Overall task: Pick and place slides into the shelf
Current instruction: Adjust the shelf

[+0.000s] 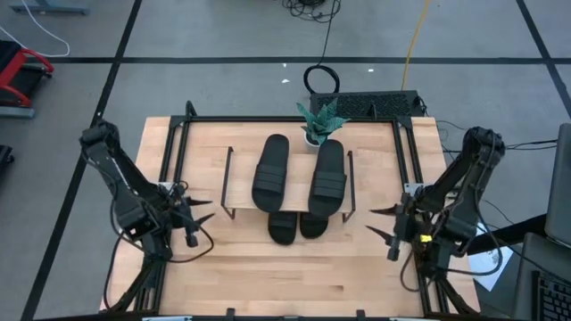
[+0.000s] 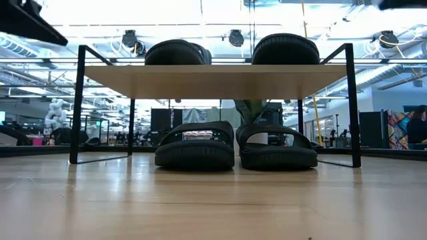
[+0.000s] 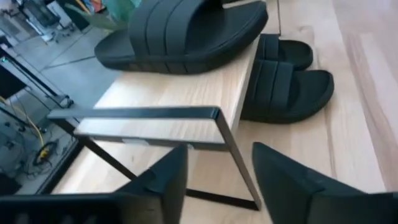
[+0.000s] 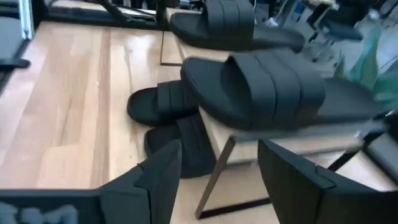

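Four matching black slip-on slides with ribbed straps are all at the low shelf (image 1: 234, 169), a small rack with a light wooden top board on a thin dark wire frame that stands in the middle of the large wooden table (image 1: 268, 276). Two of them lie side by side on the top board, the left top slide (image 1: 270, 171) and the right top slide (image 1: 328, 177), while the left lower slide (image 2: 195, 145) and the right lower slide (image 2: 277, 147) sit on the table under the board, their ends poking out past its near edge in the high view. A small green potted plant (image 1: 318, 123) stands just behind the shelf. The left gripper (image 1: 198, 220) hovers off the shelf's left end, its two dark fingers (image 3: 163, 180) spread apart with nothing between them; the shelf's corner and frame lie ahead of the jaws, apart from them. The right gripper (image 1: 382, 223) hovers off the shelf's right end, its jaws likewise parted and empty, with the right top slide ahead of them, untouched.
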You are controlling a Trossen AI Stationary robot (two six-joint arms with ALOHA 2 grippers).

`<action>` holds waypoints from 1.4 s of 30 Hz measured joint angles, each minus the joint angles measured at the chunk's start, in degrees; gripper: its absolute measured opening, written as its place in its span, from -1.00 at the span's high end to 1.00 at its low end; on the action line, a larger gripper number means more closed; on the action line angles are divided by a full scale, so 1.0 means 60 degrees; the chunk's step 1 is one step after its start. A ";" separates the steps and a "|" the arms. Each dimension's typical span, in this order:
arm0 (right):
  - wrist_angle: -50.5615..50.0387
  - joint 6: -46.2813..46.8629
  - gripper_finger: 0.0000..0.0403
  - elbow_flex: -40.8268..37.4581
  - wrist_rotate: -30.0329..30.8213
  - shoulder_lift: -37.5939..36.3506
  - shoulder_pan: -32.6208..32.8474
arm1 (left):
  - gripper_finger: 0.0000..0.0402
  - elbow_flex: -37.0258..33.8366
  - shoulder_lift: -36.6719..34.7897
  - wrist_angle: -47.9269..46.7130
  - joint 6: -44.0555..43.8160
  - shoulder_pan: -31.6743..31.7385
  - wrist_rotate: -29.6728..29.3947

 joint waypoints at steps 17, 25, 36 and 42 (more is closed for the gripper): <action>0.2734 -0.0250 0.07 -0.2150 0.0275 -0.0838 -0.0048 | -0.23 -0.0740 0.0003 -0.0017 -0.1513 0.0081 0.0042; 0.2993 -0.0621 0.58 -0.2152 0.0262 -0.0830 -0.0038 | 0.59 -0.0740 0.0003 -0.0708 -0.1637 0.0329 0.0227; 0.4031 -0.2735 0.98 -0.2152 0.0550 -0.0855 -0.0003 | 0.99 -0.0740 0.0003 -0.1083 -0.2027 0.1286 -0.0512; 0.3963 -0.2589 1.00 -0.2152 0.0799 -0.0856 -0.0280 | 0.99 -0.0740 0.0003 -0.0215 -0.1243 0.1885 -0.0254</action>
